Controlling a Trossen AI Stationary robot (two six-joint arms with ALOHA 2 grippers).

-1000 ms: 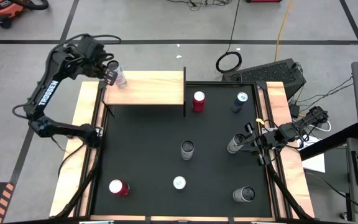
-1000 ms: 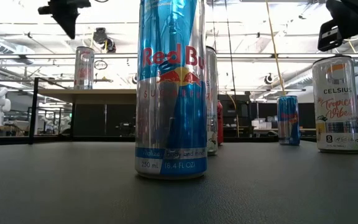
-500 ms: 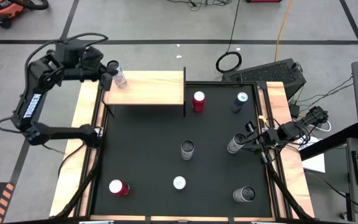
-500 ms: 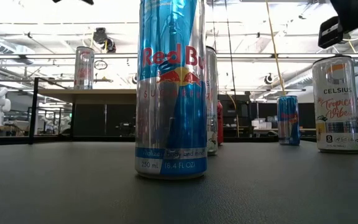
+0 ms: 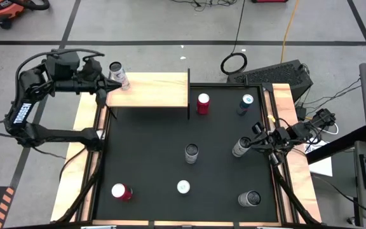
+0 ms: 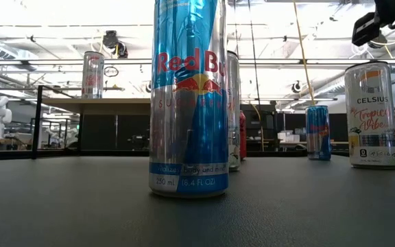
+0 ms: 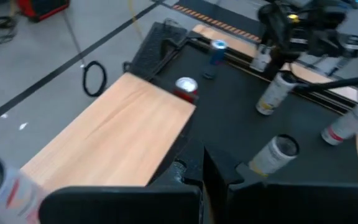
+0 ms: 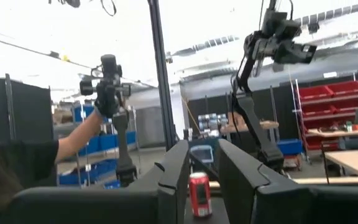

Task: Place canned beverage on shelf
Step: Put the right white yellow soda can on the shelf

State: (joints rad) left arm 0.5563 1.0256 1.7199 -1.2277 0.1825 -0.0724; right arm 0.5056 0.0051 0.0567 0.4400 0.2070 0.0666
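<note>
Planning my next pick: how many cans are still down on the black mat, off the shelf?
7. Red can beside the shelf, blue can, one by the right gripper, center, front left red, front middle, front right.

We see the left gripper has drawn back from the can on the shelf, moving left and slightly down in the high view; its arm has swung outward; it has left the low view entirely.

One can stands on the shelf's left end, others on the tabletop.
</note>
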